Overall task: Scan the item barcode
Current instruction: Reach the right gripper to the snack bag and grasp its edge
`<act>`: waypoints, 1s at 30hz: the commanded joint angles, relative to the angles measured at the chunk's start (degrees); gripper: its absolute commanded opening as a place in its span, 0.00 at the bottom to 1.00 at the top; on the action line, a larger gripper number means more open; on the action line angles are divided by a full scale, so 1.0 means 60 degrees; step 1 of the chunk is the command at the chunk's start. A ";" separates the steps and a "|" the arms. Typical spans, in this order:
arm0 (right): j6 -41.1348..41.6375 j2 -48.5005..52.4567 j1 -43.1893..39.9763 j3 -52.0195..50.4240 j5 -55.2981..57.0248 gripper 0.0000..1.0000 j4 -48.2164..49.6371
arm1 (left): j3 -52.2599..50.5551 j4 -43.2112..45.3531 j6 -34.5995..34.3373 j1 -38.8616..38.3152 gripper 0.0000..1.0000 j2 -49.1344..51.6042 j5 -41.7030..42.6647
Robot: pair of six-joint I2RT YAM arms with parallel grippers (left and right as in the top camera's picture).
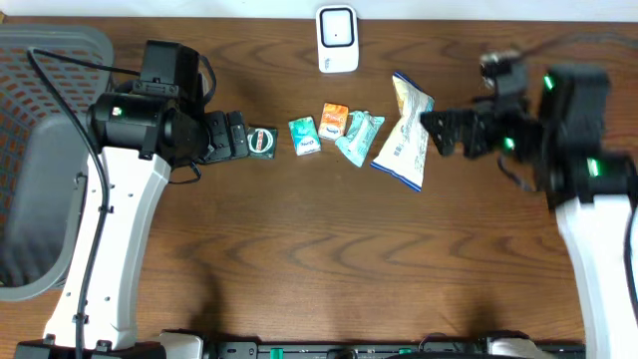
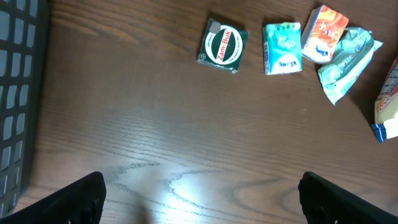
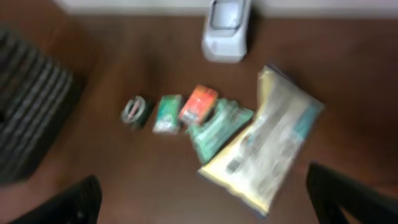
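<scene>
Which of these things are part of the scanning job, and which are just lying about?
For the job: white scanner; Zam-Buk box; green pack; orange pack; teal packet; large snack bag.
Just lying about, as far as I can tell: grey basket.

The right wrist view is blurred throughout, so print on the snack bag (image 3: 267, 146) and the small packets (image 3: 217, 130) cannot be read, while the left wrist view crops that bag at its right edge and the basket (image 2: 18, 93) at its left.
</scene>
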 commanded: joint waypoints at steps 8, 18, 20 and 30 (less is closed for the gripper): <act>0.1453 0.2805 -0.0047 0.0670 0.0761 0.49 0.0339 | 0.0026 -0.0004 0.0025 0.0022 0.98 0.0000 -0.0055; 0.2495 0.4732 0.0036 0.0670 0.1581 0.17 0.1596 | 0.0026 -0.0004 0.0025 0.0022 0.98 0.0000 -0.0055; 0.2506 0.5129 0.0127 0.0670 0.1213 0.14 0.1778 | 0.0026 -0.0004 0.0025 0.0022 0.98 0.0000 -0.0055; 0.2280 0.6921 0.0889 0.0670 0.1086 0.13 0.2171 | 0.0026 -0.0004 0.0025 0.0022 0.98 0.0000 -0.0055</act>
